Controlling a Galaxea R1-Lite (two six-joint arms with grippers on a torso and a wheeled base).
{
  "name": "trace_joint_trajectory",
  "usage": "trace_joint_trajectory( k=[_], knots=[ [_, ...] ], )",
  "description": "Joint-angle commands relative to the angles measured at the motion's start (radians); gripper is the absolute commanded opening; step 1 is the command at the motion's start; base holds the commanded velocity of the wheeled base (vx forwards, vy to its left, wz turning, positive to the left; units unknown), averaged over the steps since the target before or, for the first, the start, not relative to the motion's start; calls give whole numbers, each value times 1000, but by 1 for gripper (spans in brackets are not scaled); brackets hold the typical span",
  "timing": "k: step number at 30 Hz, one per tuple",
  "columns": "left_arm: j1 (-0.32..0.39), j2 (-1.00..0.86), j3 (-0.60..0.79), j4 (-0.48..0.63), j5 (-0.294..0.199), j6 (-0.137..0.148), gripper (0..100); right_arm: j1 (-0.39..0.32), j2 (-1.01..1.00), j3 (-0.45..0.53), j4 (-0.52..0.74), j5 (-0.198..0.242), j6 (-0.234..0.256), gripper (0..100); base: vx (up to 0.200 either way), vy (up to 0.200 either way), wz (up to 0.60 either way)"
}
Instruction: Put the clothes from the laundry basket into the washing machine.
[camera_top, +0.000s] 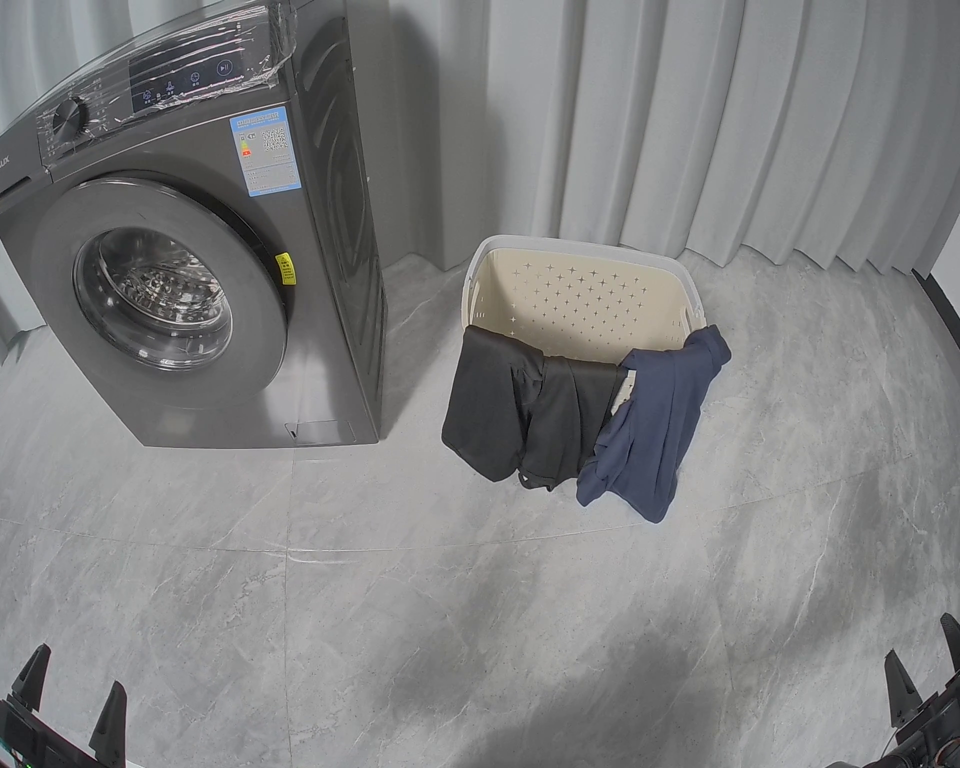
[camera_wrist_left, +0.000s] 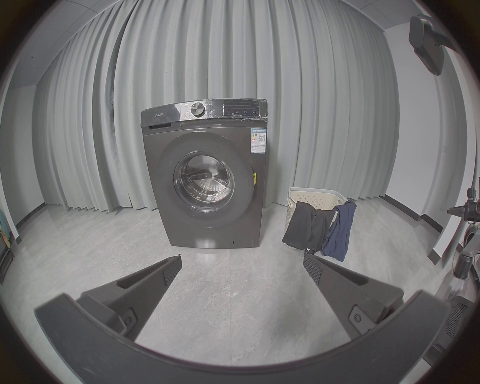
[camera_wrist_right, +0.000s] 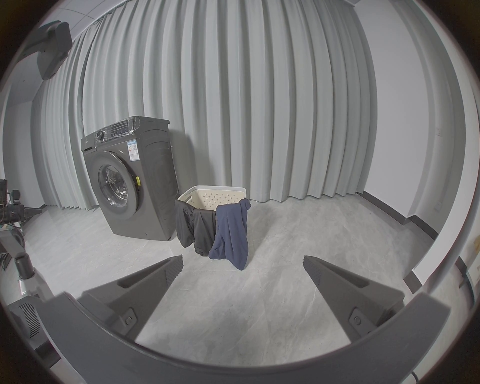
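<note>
nearest, the left gripper (camera_wrist_left: 241, 257) and the right gripper (camera_wrist_right: 242, 259) are hovering low over the grey floor (camera_top: 400, 620), each with its fingers spread wide and carrying nothing. both are sitting well apart from the clothes, so the task is looking unstarted: every garment is waiting to be moved. farther out, the laundry basket (camera_top: 585, 245) is standing on the floor, with a black garment (camera_top: 500, 410) and a navy garment (camera_top: 650, 430) draping side by side over its near rim, limp and creased, their ends hanging down the outside. near it, on the robot's left, the washing machine (camera_top: 330, 200) is standing with its round door (camera_top: 160, 300) looking shut, so opening it is probably remaining too. behind, a pale curtain (camera_top: 700, 120) is hanging.
</note>
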Motion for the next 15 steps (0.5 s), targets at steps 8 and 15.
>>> trace_joint_trajectory(
  k=[8,15],
  knots=[
    [1,-15,18,0,-1,-1,100,1,-18,18,0,1,0,100,0,-200,0],
    [-1,-15,18,0,-1,-1,100,1,-18,18,0,1,0,100,0,-200,0]
  ],
)
